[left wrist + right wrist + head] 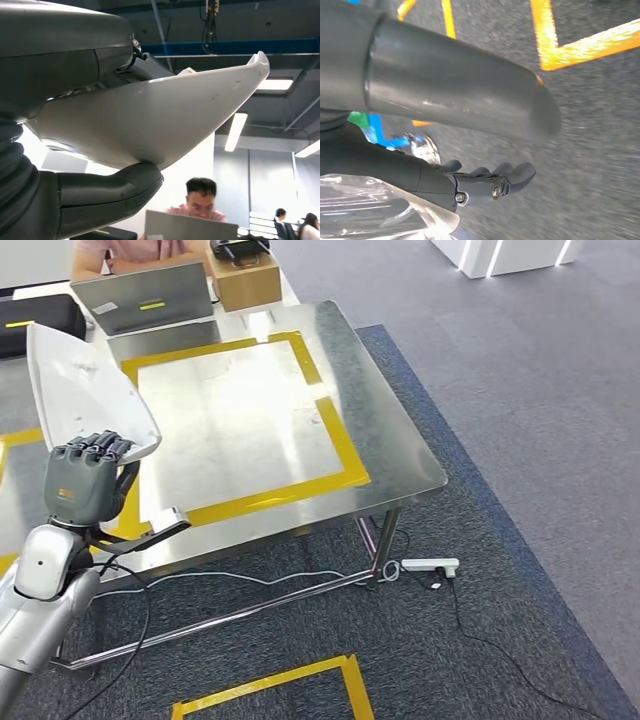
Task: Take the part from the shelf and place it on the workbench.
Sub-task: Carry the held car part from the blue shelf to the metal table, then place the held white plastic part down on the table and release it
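The left hand [84,480] holds the white part [83,390], a curved, shell-like panel, above the near left portion of the worktop [392,440]. In the head view the fingers [96,448] are curled together over the part's lower edge, and the part's long axis runs from the hand up and away toward the far left, with its broad face turned toward the camera and its narrower tip pointing to the right, beside the hand. The left wrist view shows what the head view hides: the part's [151,120] smooth underside, with the thick grey thumb [109,192] pressed against it from below, so that the part is clamped between thumb and fingers. The same view shows a dark ceiling with strip lights [236,131] and a seated person [200,197] behind a laptop [188,227]. The right wrist view shows the right hand [486,182] over grey carpet [591,150] marked with yellow tape [584,42]; its dark fingers [516,175] lie extended close together and hold nothing, with a clear plastic film [376,210] nearby. The worktop is polished steel with a yellow taped rectangle [343,445]. A laptop [147,295], a cardboard box [245,280] and a black case [41,315] stand at its far edge. A white power strip [430,566] and cables lie on the carpet [528,440] beneath.
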Tool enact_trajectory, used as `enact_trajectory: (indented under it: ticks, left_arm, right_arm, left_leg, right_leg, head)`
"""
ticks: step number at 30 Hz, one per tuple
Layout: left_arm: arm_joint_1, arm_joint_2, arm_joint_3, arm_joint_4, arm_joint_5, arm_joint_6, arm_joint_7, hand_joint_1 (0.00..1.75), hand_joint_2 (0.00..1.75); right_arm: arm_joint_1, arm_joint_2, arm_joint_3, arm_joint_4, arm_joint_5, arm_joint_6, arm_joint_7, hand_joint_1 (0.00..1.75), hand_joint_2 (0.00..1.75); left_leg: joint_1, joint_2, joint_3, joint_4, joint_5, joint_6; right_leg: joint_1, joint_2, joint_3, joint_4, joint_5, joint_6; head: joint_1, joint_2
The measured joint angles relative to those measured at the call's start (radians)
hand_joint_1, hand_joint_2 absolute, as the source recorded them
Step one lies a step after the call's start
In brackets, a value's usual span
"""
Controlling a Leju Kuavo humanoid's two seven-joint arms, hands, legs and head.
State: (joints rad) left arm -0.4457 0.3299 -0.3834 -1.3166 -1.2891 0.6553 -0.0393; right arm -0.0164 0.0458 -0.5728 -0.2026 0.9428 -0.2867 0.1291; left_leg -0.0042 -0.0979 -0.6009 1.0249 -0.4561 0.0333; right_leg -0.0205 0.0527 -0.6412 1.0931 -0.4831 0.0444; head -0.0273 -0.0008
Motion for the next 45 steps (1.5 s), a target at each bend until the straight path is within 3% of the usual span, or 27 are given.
enact_trajectory:
  ticks: [2, 4, 6, 8, 10, 11, 12, 13, 15, 17, 19, 20, 22, 24, 25, 26, 27, 28, 30, 32, 37, 42, 45]
  left_arm:
    - [-0.002, 0.000, 0.000, 0.000, 0.000, -0.001, 0.000, 1.75, 1.75]
    - [-0.001, 0.001, 0.001, 0.000, 0.000, -0.001, 0.000, 1.75, 1.75]
    - [-0.002, 0.004, 0.002, 0.000, 0.000, -0.001, 0.000, 1.75, 1.75]
    - [-0.005, 0.005, 0.003, 0.000, 0.001, -0.001, 0.000, 1.75, 1.75]
    - [-0.003, 0.004, 0.002, 0.001, 0.001, -0.001, 0.000, 1.75, 1.75]
    - [0.000, 0.004, 0.002, 0.001, 0.000, -0.001, 0.000, 1.75, 1.75]
    - [0.001, 0.004, 0.002, 0.001, 0.000, -0.001, 0.000, 1.75, 1.75]
    - [0.001, 0.004, 0.002, 0.001, 0.001, -0.001, 0.000, 1.75, 1.75]
    - [-0.002, 0.005, 0.003, 0.002, 0.001, -0.002, 0.000, 1.75, 1.75]
    - [-0.007, 0.005, 0.003, 0.002, 0.001, -0.003, 0.000, 1.75, 1.75]
    - [-0.008, 0.006, 0.004, 0.003, 0.001, -0.005, 0.000, 1.75, 1.75]
    - [-0.006, 0.007, 0.004, 0.004, 0.001, -0.005, 0.001, 1.75, 1.75]
    - [-0.009, 0.008, 0.006, 0.004, 0.001, -0.007, 0.001, 1.75, 1.75]
    - [-0.011, 0.005, 0.006, 0.004, 0.001, -0.008, 0.001, 1.75, 1.75]
    - [-0.011, 0.003, 0.006, 0.006, 0.001, -0.010, 0.001, 1.75, 1.75]
    - [-0.011, 0.001, 0.005, 0.007, 0.001, -0.011, 0.001, 1.75, 1.75]
    - [-0.011, 0.000, 0.004, 0.009, 0.001, -0.013, 0.001, 1.75, 1.75]
    - [-0.012, -0.001, 0.004, 0.012, 0.000, -0.015, 0.001, 1.75, 1.75]
    - [-0.019, -0.003, 0.003, 0.018, -0.002, -0.019, 0.001, 1.75, 1.75]
    - [-0.035, -0.005, 0.001, 0.031, -0.005, -0.028, 0.001, 1.75, 1.75]
    - [-0.082, -0.016, -0.007, 0.088, -0.008, -0.055, 0.001, 1.75, 1.75]
    - [-0.125, -0.033, -0.023, 0.162, -0.017, -0.058, 0.001, 1.75, 1.75]
    - [-0.138, -0.043, -0.032, 0.194, -0.021, -0.059, 0.001, 1.75, 1.75]
  right_arm:
    - [-0.001, 0.000, -0.001, 0.000, 0.000, 0.000, -0.001, 0.00, 0.00]
    - [-0.001, 0.000, -0.001, 0.000, 0.000, 0.001, -0.001, 0.00, 0.00]
    - [-0.002, 0.001, -0.002, 0.000, 0.000, 0.001, -0.001, 0.00, 0.00]
    - [0.000, 0.001, -0.005, 0.000, 0.001, 0.001, -0.002, 0.00, 0.00]
    - [0.001, 0.000, -0.008, 0.000, 0.001, 0.001, -0.002, 0.00, 0.00]
    - [0.002, 0.000, -0.008, 0.000, 0.001, 0.001, -0.002, 0.00, 0.00]
    - [0.001, 0.000, -0.009, 0.000, 0.001, 0.001, -0.002, 0.00, 0.00]
    - [0.001, 0.000, -0.009, 0.000, 0.001, 0.001, -0.002, 0.00, 0.00]
    - [0.000, 0.000, -0.009, 0.000, 0.001, 0.001, -0.003, 0.00, 0.00]
    - [-0.001, 0.001, -0.010, 0.000, -0.001, -0.001, -0.008, 0.00, 0.00]
    - [-0.004, 0.001, -0.013, -0.001, -0.006, -0.005, -0.016, 0.00, 0.00]
    - [-0.006, 0.001, -0.015, -0.002, -0.008, -0.008, -0.020, 0.00, 0.00]
    - [-0.010, 0.001, -0.018, -0.003, -0.010, -0.011, -0.023, 0.00, 0.00]
    - [-0.010, 0.002, -0.020, -0.003, -0.009, -0.009, -0.025, 0.00, 0.00]
    - [-0.008, 0.002, -0.021, -0.003, -0.009, -0.008, -0.025, 0.00, 0.00]
    - [-0.005, 0.002, -0.023, -0.003, -0.008, -0.005, -0.025, 0.00, 0.00]
    - [-0.003, 0.002, -0.024, -0.003, -0.008, -0.002, -0.026, 0.00, 0.00]
    - [-0.001, 0.002, -0.025, -0.003, -0.008, 0.001, -0.026, 0.00, 0.00]
    - [-0.001, 0.002, -0.025, -0.003, -0.005, 0.006, -0.026, 0.00, 0.00]
    - [-0.004, 0.002, -0.025, -0.003, -0.002, 0.011, -0.026, 0.00, 0.00]
    - [-0.004, 0.003, -0.025, -0.003, 0.009, 0.019, -0.022, 0.00, 0.00]
    - [-0.010, 0.005, -0.025, -0.003, 0.022, 0.019, -0.017, 0.00, 0.00]
    - [-0.012, 0.006, -0.025, -0.003, 0.026, 0.019, -0.015, 0.00, 0.00]
  left_leg:
    - [0.001, -0.023, -0.007, 0.006, -0.004, -0.011]
    - [0.005, -0.037, -0.012, 0.008, -0.005, -0.021]
    - [0.003, 0.005, -0.027, 0.045, -0.027, -0.033]
    - [0.003, 0.067, -0.081, 0.157, -0.079, -0.044]
    - [0.009, 0.085, -0.144, 0.275, -0.117, -0.050]
    - [0.012, 0.086, -0.157, 0.293, -0.111, -0.051]
    - [0.013, 0.089, -0.148, 0.270, -0.085, -0.050]
    - [0.012, 0.097, -0.122, 0.212, -0.046, -0.046]
    - [0.000, 0.144, -0.058, 0.081, 0.012, -0.034]
    - [-0.013, 0.178, -0.031, 0.022, 0.019, -0.022]
    - [-0.015, 0.163, -0.029, 0.012, 0.014, -0.014]
    - [-0.012, 0.154, -0.025, 0.007, 0.015, -0.010]
    - [-0.004, 0.141, -0.017, -0.004, 0.016, 0.000]
    - [-0.001, 0.130, -0.015, -0.007, 0.013, 0.008]
    - [-0.001, 0.123, -0.015, -0.007, 0.012, 0.011]
    - [-0.002, 0.117, -0.014, -0.006, 0.010, 0.013]
    - [-0.002, 0.110, -0.012, -0.006, 0.008, 0.013]
    - [-0.002, 0.105, -0.009, -0.005, 0.006, 0.011]
    - [-0.002, 0.098, -0.002, -0.002, -0.001, 0.004]
    - [-0.006, 0.092, -0.003, 0.004, -0.006, -0.003]
    - [-0.008, 0.089, -0.003, 0.001, -0.002, 0.005]
    - [-0.008, 0.089, 0.002, -0.007, 0.000, -0.001]
    - [-0.007, 0.089, 0.002, -0.009, 0.001, -0.011]
  right_leg:
    - [-0.003, 0.024, 0.028, -0.055, 0.007, -0.008]
    - [-0.001, 0.004, 0.039, -0.062, 0.002, -0.019]
    - [-0.003, -0.020, 0.050, -0.067, -0.001, -0.031]
    - [-0.002, -0.045, 0.060, -0.069, -0.008, -0.041]
    - [0.000, -0.073, 0.069, -0.069, -0.017, -0.044]
    - [0.000, -0.087, 0.074, -0.069, -0.022, -0.043]
    - [0.000, -0.100, 0.081, -0.069, -0.027, -0.042]
    - [0.001, -0.113, 0.089, -0.069, -0.033, -0.040]
    - [0.004, -0.137, 0.105, -0.070, -0.045, -0.034]
    - [0.009, -0.160, 0.112, -0.072, -0.053, -0.023]
    - [0.012, -0.181, 0.119, -0.078, -0.058, -0.012]
    - [0.012, -0.177, 0.121, -0.078, -0.064, -0.007]
    - [0.010, -0.126, 0.100, -0.030, -0.096, 0.001]
    - [0.008, -0.067, 0.025, 0.103, -0.151, 0.006]
    - [0.008, -0.057, -0.018, 0.172, -0.171, 0.008]
    - [0.009, -0.053, -0.049, 0.213, -0.172, 0.009]
    - [0.009, -0.053, -0.063, 0.217, -0.153, 0.010]
    - [0.008, -0.053, -0.056, 0.179, -0.114, 0.009]
    - [0.008, -0.053, -0.007, 0.044, -0.030, 0.006]
    - [0.007, -0.051, 0.036, -0.051, 0.001, -0.003]
    - [0.009, -0.047, 0.049, -0.073, 0.000, -0.012]
    - [0.010, -0.047, 0.050, -0.072, -0.002, -0.019]
    - [0.011, -0.047, 0.050, -0.072, -0.003, -0.021]
  head:
    - [0.000, 0.000]
    - [0.000, 0.000]
    - [-0.005, 0.000]
    - [-0.011, 0.000]
    - [-0.011, 0.000]
    - [-0.012, 0.000]
    - [-0.012, 0.000]
    - [-0.012, 0.000]
    - [-0.012, 0.000]
    - [-0.012, 0.000]
    - [-0.011, 0.000]
    - [-0.009, 0.000]
    - [-0.005, 0.000]
    - [-0.001, 0.000]
    - [0.000, 0.000]
    - [0.001, 0.000]
    - [0.001, 0.000]
    - [0.001, 0.000]
    - [0.002, 0.000]
    - [0.001, 0.000]
    - [0.000, 0.000]
    - [0.000, 0.000]
    - [0.001, 0.000]
